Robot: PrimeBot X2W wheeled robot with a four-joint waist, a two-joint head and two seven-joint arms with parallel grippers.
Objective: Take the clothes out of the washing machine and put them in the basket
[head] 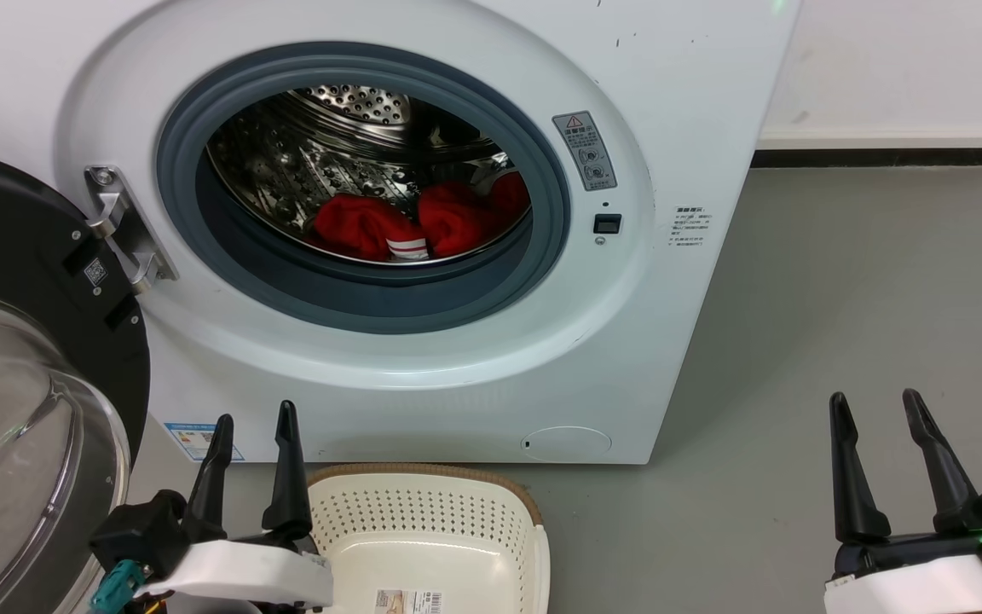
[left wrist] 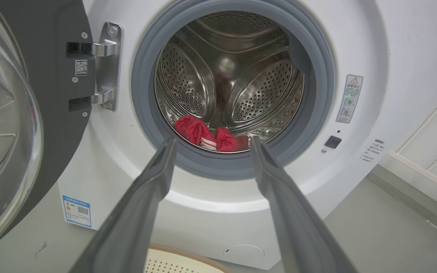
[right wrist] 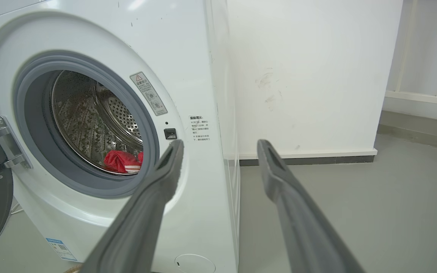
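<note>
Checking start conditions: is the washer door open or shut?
Open. The door is swung wide to the left on its hinge, leaving the drum and the red clothes inside exposed.

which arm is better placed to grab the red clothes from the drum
Left, probably: the left gripper, open, points straight at the clothes in the drum, while the right gripper sits off beside the washing machine, aimed at its right edge.
</note>
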